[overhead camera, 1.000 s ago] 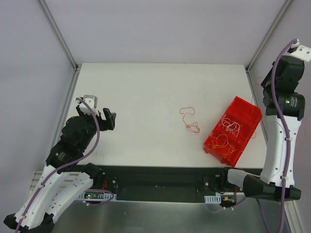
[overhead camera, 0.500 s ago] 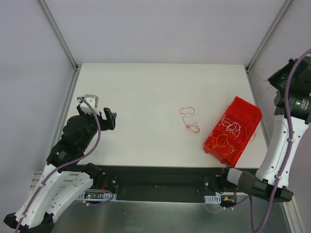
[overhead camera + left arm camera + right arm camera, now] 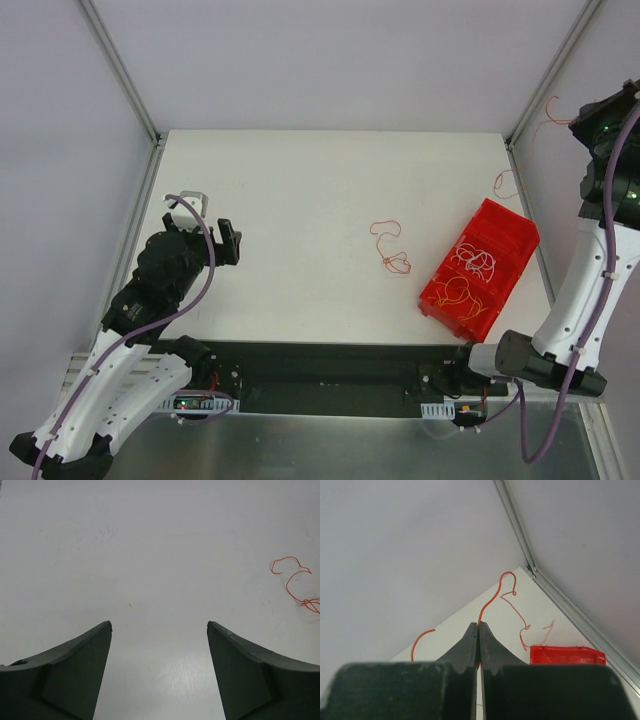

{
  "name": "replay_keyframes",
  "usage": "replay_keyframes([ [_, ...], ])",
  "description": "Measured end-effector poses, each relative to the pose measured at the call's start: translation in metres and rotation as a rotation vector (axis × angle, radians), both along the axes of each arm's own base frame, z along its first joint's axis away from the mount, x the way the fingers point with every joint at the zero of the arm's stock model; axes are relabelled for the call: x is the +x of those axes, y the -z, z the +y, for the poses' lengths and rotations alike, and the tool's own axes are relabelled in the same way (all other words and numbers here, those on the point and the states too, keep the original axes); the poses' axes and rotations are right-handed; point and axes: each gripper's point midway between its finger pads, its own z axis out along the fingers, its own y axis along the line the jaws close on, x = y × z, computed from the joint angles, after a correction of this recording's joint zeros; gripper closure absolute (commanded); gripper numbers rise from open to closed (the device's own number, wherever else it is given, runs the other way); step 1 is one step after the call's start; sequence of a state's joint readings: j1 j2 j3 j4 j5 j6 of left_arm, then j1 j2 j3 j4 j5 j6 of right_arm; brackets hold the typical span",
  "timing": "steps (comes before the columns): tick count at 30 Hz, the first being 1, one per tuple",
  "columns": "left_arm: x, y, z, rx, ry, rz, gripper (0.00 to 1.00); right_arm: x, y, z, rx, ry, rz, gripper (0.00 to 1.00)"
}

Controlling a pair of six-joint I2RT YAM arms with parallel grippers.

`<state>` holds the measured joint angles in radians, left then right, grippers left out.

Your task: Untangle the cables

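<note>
Above white table [image 3: 300,200], right claw [image 3: 479,630] has risen, pinching a red-orange cable [image 3: 491,597]; left claw [image 3: 159,625] gapes wide.

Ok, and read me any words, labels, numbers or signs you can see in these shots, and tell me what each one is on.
No text can be read anywhere.
Red bin: no print visible.
Left claw, open, and right claw, shut on a red-orange cable: no markings.
Small board at the left arm's base: too small to read.
</note>
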<state>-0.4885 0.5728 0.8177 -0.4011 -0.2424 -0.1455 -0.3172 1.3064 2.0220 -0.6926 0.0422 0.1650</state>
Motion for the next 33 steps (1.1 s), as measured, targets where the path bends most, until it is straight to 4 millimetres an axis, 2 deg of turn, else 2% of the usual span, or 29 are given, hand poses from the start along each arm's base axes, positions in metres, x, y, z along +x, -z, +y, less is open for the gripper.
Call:
replay_keyframes([
  [4,0.0,0.0,0.002,-0.001,-0.007,-0.001,0.23,0.018,0.039,-0.004,0.039,-0.005,0.091,0.99],
  [7,0.0,0.0,0.002,0.0,-0.007,0.0,0.23,0.019,0.067,-0.005,0.061,-0.003,0.152,0.99],
  [9,0.0,0.001,0.002,0.001,-0.007,0.001,0.23,0.018,0.074,-0.005,0.065,0.0,0.169,0.99],
  [12,0.0,0.002,0.002,0.001,-0.006,0.002,0.23,0.016,0.071,-0.006,0.059,0.003,0.16,0.99],
  [14,0.0,0.002,0.002,0.001,-0.006,0.002,0.23,0.013,0.061,-0.005,0.052,0.004,0.139,0.99],
  [16,0.0,0.002,0.002,0.001,-0.006,0.002,0.23,0.01,0.044,-0.004,0.04,0.005,0.103,0.99],
  [20,0.0,0.002,0.002,0.001,-0.008,0.003,0.23,0.0,-0.004,-0.001,0.005,0.005,-0.003,0.99],
  [24,0.001,0.002,0.003,0.001,-0.013,0.002,0.23,-0.011,-0.027,0.002,-0.018,0.007,-0.06,0.99],
  [28,0.001,0.002,0.003,0.001,-0.012,0.004,0.23,-0.014,-0.026,0.002,-0.022,0.014,-0.058,0.99],
  [33,0.0,0.002,0.003,0.0,-0.012,0.002,0.23,-0.011,0.005,-0.002,-0.004,0.023,0.012,0.99],
])
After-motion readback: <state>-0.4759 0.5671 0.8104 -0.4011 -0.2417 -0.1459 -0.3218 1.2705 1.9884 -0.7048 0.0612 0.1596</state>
